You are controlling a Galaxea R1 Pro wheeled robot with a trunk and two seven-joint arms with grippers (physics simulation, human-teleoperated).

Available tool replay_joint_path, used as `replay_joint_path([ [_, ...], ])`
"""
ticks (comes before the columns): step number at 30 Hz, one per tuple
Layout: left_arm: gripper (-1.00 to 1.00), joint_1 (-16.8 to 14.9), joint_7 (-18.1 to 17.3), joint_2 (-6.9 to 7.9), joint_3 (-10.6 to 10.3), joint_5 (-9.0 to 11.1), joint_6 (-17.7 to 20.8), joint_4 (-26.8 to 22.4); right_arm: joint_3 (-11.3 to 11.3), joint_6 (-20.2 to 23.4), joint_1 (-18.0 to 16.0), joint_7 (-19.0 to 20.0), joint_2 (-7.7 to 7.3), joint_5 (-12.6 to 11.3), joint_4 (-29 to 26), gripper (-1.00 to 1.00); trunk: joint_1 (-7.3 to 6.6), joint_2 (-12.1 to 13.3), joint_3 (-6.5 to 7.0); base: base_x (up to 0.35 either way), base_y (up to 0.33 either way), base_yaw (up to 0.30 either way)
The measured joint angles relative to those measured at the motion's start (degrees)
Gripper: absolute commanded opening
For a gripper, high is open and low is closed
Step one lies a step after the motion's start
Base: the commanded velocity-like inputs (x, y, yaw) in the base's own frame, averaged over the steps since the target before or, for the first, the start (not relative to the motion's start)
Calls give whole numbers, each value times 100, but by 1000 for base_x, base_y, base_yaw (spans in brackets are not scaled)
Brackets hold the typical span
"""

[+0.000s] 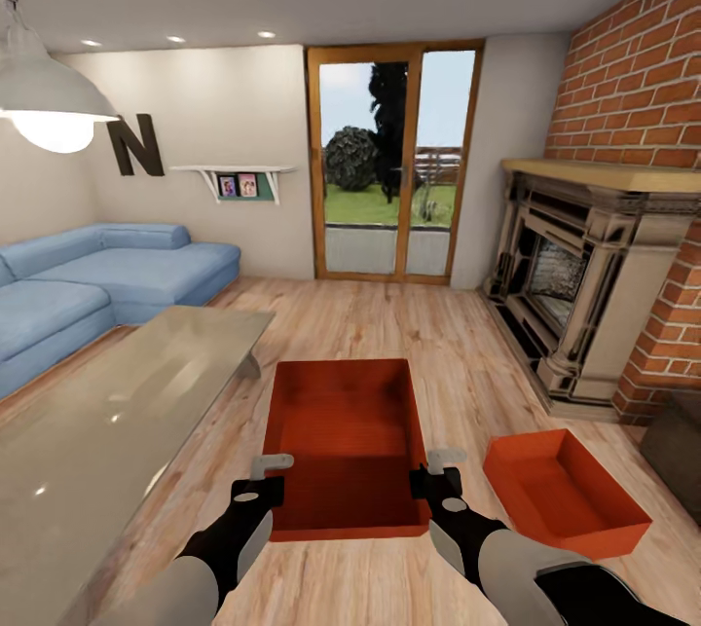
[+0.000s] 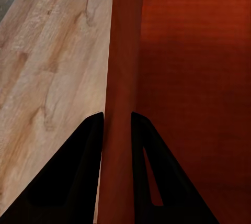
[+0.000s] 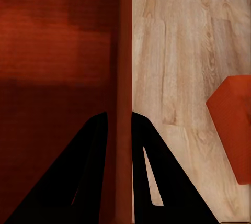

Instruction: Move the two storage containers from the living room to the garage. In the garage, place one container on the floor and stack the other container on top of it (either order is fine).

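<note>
Standing in a living room of light wood plank floor (image 1: 458, 353), facing a wood-framed glass door (image 1: 394, 164) with lawn and shrubs beyond. Gripping a red-orange storage container (image 1: 341, 431) from both sides, held out in front above the planks: left gripper (image 1: 268, 475) pinching the container's left wall, its dark fingers (image 2: 78, 177) straddling the thin wall (image 2: 123, 77) in the left wrist view; right gripper (image 1: 440, 470) clamping the opposite wall (image 3: 124, 77) likewise, one finger (image 3: 78, 182) inside the box and one outside. Lying on the floor just to the right, near the brick fireplace (image 1: 584, 266), a second storage container (image 1: 565, 490), its corner (image 3: 232, 124) also showing in the right wrist view. Stretching along the left, a glossy grey table (image 1: 107, 412); behind it, a blue sofa (image 1: 97, 276) against the wall, a black letter N (image 1: 136, 145), a small shelf with pictures (image 1: 239, 180), and a white pendant lamp (image 1: 49, 95) hanging overhead.
</note>
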Motion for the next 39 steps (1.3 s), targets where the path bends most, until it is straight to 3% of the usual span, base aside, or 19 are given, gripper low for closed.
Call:
replay_joint_path([
  [10,-100,0,-2,0,0,6,-27,15,0,0,0,1,-2,16,-6,-100,-2,0,57,-270,0,193],
  [39,-100,1,0,0,-2,5,-20,11,-4,0,-1,-1,-1,20,-6,-100,-4,0,214,-7,0,241],
])
